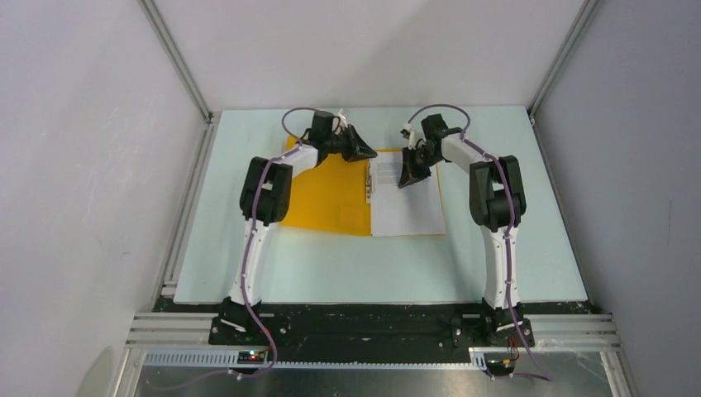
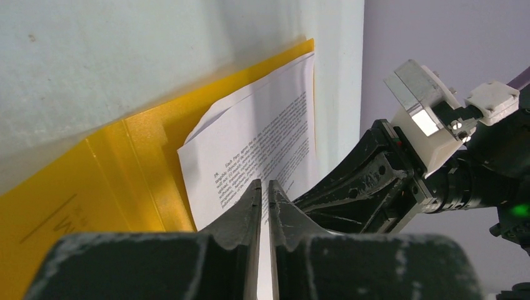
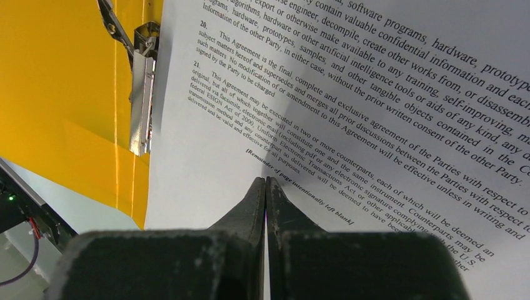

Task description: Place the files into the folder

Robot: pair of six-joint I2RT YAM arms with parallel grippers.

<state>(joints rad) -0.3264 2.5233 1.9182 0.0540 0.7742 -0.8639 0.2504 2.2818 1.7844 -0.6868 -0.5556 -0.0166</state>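
Note:
The orange-yellow folder (image 1: 326, 198) lies open on the table. The files (image 1: 407, 211), white sheets with black text, lie on its right half. My left gripper (image 1: 361, 151) hovers at the folder's far edge near the spine. Its fingers are almost together with nothing between them, above the sheets (image 2: 262, 137) and the folder (image 2: 94, 187). My right gripper (image 1: 411, 174) is shut, its tips (image 3: 265, 180) resting on the top sheet (image 3: 350, 94) near the bottom of the printed text. A corner of one sheet curls up in the left wrist view.
A metal clip (image 3: 142, 87) runs along the folder's spine (image 3: 125, 144) beside the sheets. The right gripper's black body (image 2: 375, 187) is close to my left fingers. Pale table (image 1: 347, 265) lies in front of the folder; grey walls and frame rails enclose the sides.

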